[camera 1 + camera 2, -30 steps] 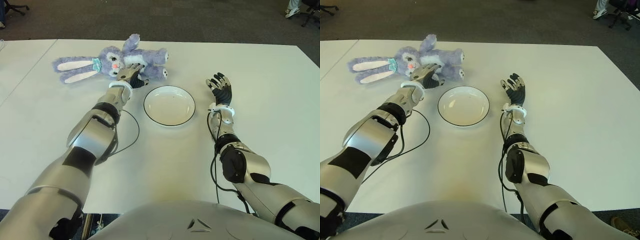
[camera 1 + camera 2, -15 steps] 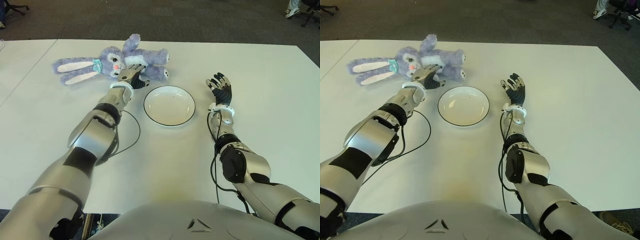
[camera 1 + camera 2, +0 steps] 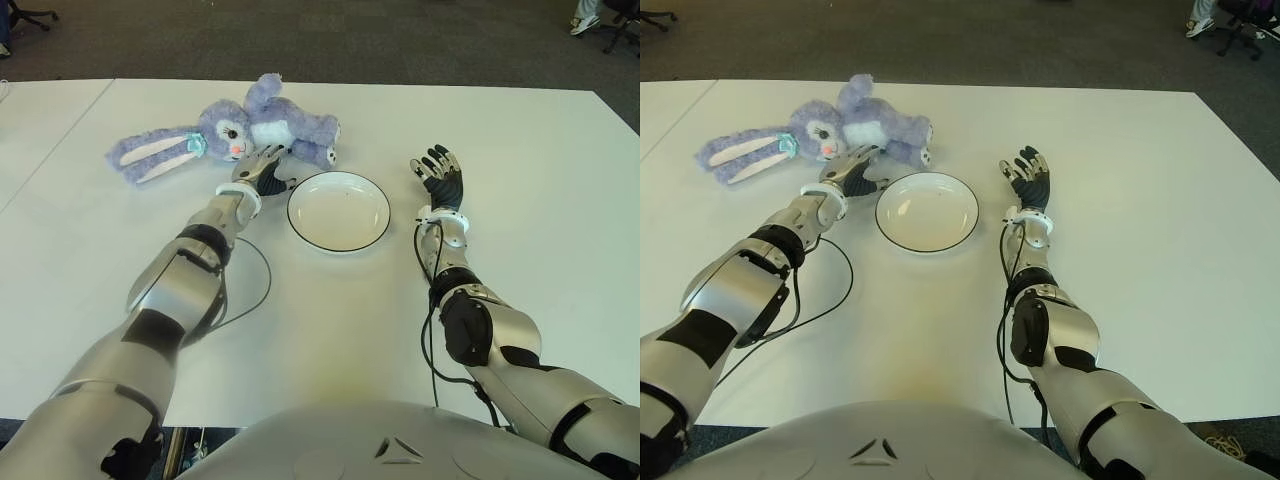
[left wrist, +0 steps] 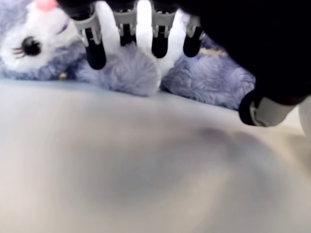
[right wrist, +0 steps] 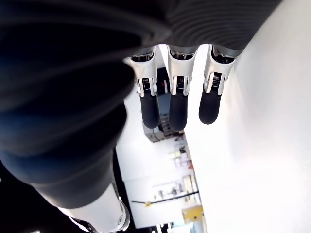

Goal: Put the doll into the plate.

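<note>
The doll (image 3: 262,122), a purple plush bunny with long ears, lies on the white table (image 3: 520,130) just behind and left of the plate. The white plate (image 3: 339,212) with a dark rim stands empty at the middle. My left hand (image 3: 262,168) shows between the two, open, its straight fingers (image 4: 96,48) pointing at the doll's fur (image 4: 127,74) and holding nothing. My right hand (image 3: 438,176) shows to the right of the plate, open with spread fingers.
A black cable (image 3: 262,283) loops on the table beside my left forearm. A seam to a second table (image 3: 40,120) runs along the left. Beyond the far edge lies dark carpet, with a chair base (image 3: 30,14) and a person's shoe (image 3: 586,22).
My left hand has drawn back off the doll's body toward me. The doll has turned, its ears swinging lower left and its body shifting right. The right hand has not moved.
</note>
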{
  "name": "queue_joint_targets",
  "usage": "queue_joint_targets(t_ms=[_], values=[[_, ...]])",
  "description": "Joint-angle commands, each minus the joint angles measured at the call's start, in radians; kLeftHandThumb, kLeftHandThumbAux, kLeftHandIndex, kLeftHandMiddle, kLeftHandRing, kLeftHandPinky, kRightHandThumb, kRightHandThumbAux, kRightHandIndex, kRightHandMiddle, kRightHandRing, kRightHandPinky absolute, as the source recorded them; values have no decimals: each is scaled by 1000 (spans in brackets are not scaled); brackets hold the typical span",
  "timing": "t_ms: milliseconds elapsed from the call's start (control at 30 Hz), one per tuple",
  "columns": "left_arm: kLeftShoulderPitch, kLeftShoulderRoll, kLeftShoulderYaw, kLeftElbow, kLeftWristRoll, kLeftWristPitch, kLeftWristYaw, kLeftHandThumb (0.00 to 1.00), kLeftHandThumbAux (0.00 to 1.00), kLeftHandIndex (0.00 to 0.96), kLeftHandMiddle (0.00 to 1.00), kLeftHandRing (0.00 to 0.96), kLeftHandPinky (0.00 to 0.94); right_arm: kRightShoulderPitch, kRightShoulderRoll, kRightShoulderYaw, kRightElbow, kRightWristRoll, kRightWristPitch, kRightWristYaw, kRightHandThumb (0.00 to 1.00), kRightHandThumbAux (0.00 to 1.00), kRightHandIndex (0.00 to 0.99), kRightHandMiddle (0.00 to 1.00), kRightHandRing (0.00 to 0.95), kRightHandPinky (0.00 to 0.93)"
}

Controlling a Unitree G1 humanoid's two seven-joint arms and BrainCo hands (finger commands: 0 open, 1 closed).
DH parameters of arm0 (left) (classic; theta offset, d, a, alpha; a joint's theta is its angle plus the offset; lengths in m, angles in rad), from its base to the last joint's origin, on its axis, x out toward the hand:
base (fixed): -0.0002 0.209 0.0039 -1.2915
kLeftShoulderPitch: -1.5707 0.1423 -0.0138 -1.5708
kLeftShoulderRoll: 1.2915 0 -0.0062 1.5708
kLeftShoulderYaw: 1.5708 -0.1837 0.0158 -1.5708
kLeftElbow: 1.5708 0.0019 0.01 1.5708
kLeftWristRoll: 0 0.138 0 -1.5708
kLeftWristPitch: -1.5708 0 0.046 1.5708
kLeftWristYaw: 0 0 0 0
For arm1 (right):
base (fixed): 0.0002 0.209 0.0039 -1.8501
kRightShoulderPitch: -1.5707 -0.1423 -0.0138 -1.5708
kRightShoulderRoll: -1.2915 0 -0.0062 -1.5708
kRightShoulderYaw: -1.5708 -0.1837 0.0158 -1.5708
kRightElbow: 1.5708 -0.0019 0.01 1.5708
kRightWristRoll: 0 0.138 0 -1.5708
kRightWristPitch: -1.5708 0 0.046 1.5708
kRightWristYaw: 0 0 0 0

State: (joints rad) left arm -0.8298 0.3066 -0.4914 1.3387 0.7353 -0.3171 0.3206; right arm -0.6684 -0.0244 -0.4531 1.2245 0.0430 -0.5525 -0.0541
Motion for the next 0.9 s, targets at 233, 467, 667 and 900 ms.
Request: queue_joint_targets(t_ms=[233, 467, 667, 900], values=[[162, 69, -22, 14, 3, -77, -16, 352, 425, 0, 0, 50, 101, 231, 64, 1, 137, 8, 146, -21, 279, 892, 173, 185, 185, 212], [225, 113, -32, -25, 4, -159, 0, 341, 409, 0, 0, 52, 109, 230, 68, -5, 137, 16, 139, -19, 306, 887, 188, 197, 194, 219], [263, 143, -36, -50, -2, -213, 3, 347, 400, 0, 6, 65, 135, 229, 71, -8, 136, 20, 136, -14, 305, 879, 186, 201, 199, 220], [310, 174, -37, -93, -9, -265, 17, 346, 403, 0, 0, 61, 127, 229, 72, -8, 137, 20, 140, -16, 293, 876, 181, 198, 195, 210]])
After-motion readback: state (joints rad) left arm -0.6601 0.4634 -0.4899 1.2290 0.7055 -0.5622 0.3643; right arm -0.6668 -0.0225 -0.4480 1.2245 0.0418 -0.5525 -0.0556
